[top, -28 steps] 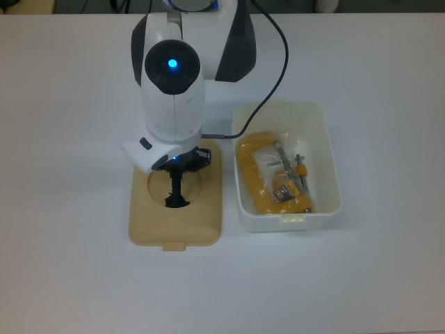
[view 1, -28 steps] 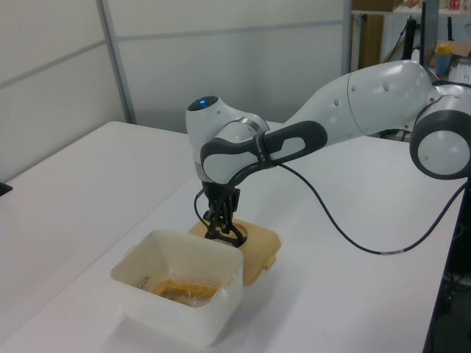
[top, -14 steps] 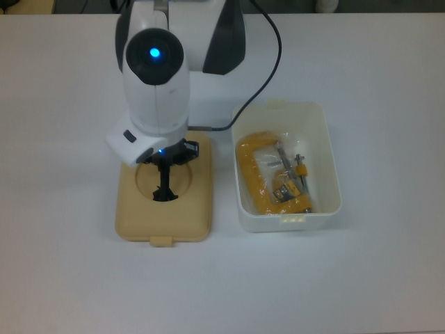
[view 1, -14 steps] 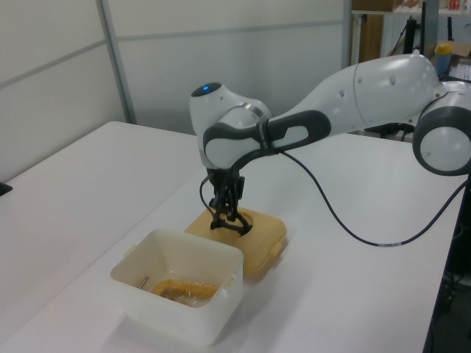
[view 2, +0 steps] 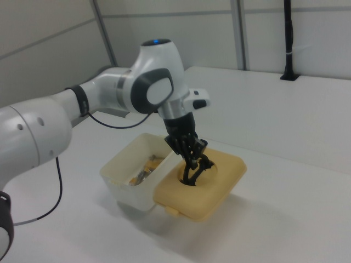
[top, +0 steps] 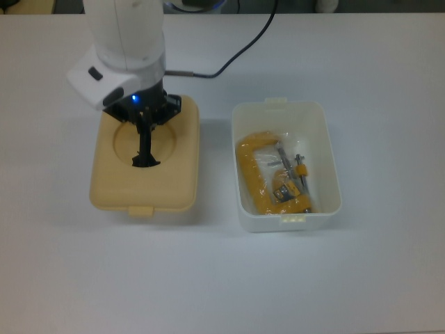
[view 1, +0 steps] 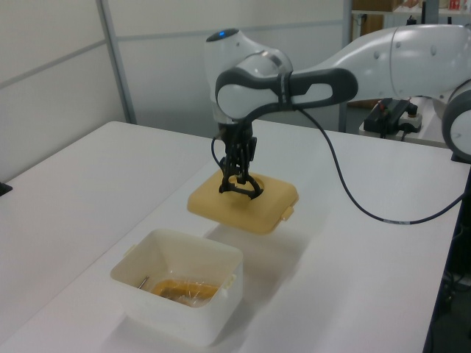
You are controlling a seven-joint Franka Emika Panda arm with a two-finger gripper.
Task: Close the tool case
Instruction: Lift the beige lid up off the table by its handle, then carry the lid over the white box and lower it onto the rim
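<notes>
The tool case's white tub (top: pixel 335 174) stands open on the table at the top view's right. Its beige lid (top: pixel 174 188) hangs level in the air to the left of it, casting a shadow on the table in the left view. My gripper (top: pixel 144 129) is shut on the black handle (top: pixel 144 154) that rises from the lid's round recess. The left view shows the lid (view 1: pixel 210 206) behind and above the tub (view 1: pixel 169 309), hanging from the gripper (view 1: pixel 238 168). In the right view the lid (view 2: pixel 219 186) hangs beside the tub (view 2: pixel 129 189).
A yellow C-clamp (top: pixel 254 181) in clear wrapping lies inside the tub. The arm's black cable (top: pixel 243 42) loops over the table at the top view's upper middle. White table surface surrounds both parts.
The gripper has lifted the lid off the table by its handle and carried it up and to the top view's left, away from the tub. The tub has not moved.
</notes>
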